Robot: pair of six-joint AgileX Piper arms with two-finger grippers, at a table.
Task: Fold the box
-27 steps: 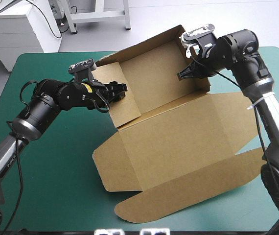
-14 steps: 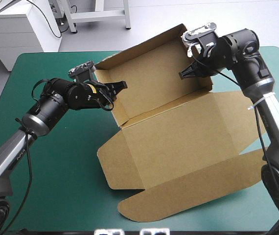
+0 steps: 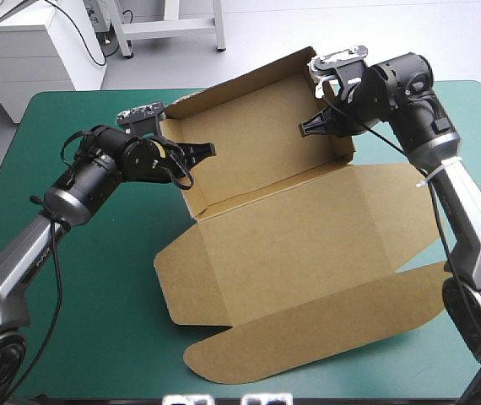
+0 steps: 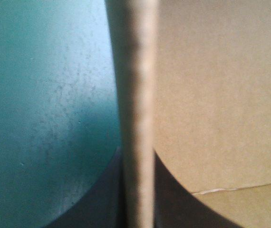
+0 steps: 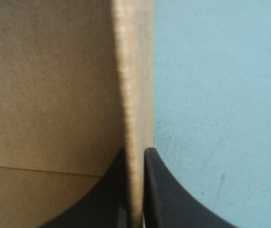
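Above the teal-green cover (image 3: 80, 278): the box (image 3: 291, 253) is held up over the middle and far half. It is an open brown box, its walls already up, with its far panel standing and its broad near panels and rounded flap flat toward the near edge.
Left gripper (image 3: 205, 152): nipped tight on the box's left side wall (image 4: 138, 95), whose edge runs straight up between the black fingers (image 4: 95, 199) in the wrist view.
Right gripper (image 3: 306, 128): likewise clamped, on the right side wall (image 5: 135, 95), which sits between its fingers (image 5: 169, 194).
Step in hand, I'd say: carrying the box by its two side walls to set it down on the table.
Doing it well: both arms should swing together, moving the box as one piece rather than bending its walls. An uneven pull could skew or buckle the board.
Inside the box: nothing that I can see, only bare brown board.
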